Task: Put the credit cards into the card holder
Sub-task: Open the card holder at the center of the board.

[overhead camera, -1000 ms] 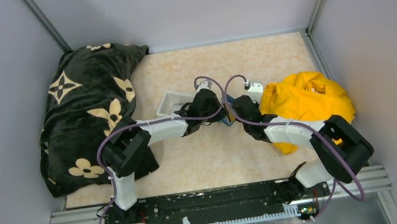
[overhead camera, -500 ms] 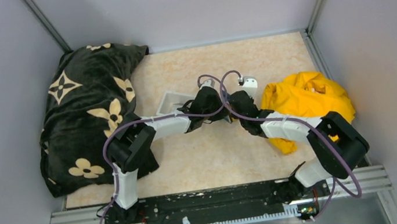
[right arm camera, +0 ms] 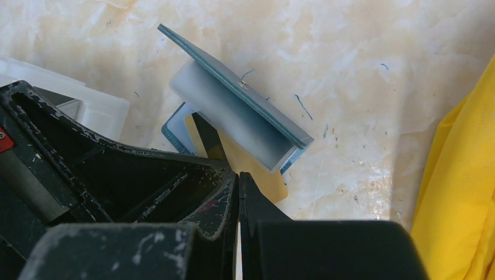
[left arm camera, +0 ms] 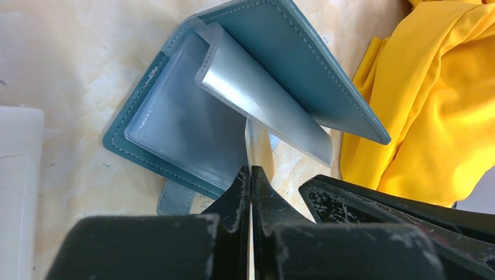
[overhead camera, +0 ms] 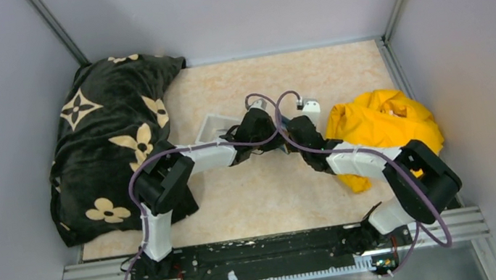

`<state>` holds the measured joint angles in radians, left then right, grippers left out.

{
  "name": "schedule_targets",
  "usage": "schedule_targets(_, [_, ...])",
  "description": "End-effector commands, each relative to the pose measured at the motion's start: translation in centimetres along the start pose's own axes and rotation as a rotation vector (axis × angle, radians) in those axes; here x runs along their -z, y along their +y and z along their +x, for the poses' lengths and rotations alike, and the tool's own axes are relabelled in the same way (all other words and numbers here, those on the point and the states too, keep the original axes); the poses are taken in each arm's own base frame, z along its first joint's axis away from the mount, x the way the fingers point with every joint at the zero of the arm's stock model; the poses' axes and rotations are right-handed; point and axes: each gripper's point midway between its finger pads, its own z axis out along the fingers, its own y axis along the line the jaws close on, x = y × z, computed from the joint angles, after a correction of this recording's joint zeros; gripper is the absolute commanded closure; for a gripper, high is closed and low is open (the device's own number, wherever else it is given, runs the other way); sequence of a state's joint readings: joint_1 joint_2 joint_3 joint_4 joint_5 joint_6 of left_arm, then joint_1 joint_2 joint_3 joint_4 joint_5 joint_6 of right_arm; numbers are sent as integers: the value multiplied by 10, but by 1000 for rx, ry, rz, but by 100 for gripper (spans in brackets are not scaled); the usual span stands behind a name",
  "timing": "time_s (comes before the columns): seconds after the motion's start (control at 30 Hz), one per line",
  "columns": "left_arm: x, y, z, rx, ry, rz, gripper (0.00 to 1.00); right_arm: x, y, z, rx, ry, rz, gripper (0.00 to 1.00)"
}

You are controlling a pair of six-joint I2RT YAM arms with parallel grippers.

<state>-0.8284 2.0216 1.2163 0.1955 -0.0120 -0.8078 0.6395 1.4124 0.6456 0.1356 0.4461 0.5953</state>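
Observation:
The card holder (left arm camera: pixel 192 125) is a teal wallet lying open on the table, with clear sleeves (left arm camera: pixel 257 93) fanned up from its spine. My left gripper (left arm camera: pixel 251 170) is shut on a yellow-tan credit card (left arm camera: pixel 264 153), which I see edge-on with its far end at the sleeves. The right wrist view shows that card (right arm camera: pixel 260 169) poking out under the raised teal cover (right arm camera: pixel 233 93). There my right gripper (right arm camera: pixel 239 175) is shut, its tips at the card's near edge with nothing visibly between them. From above, both grippers (overhead camera: pixel 270 133) (overhead camera: pixel 289 133) meet over the wallet and hide it.
A white plastic tray (overhead camera: pixel 212 126) lies just left of the wallet. A crumpled yellow cloth (overhead camera: pixel 382 125) sits close on the right, against the right arm. A black flowered blanket (overhead camera: pixel 113 137) covers the left side. A grey-blue rounded piece (left arm camera: pixel 178 201) pokes out beneath the wallet.
The right arm has shifted slightly left, its gripper still close to the left one. The left gripper barely moved. Both stayed shut.

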Motion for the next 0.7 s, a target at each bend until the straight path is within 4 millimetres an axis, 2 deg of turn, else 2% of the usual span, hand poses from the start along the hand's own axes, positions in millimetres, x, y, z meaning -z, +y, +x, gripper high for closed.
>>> schedule_targets(0.0, [-4,31,14,-5,40,-74,100,-3,16,-7,-23,-32,-53,100])
schedule_targets(0.3, [-3,31,15,9,44,-63,100,-20,20,-5,0,-43,-39,100])
schedule_targets(0.67, [-2,49,22,32,60,-93,100,-38,25,-46,-6,-159,-36,100])
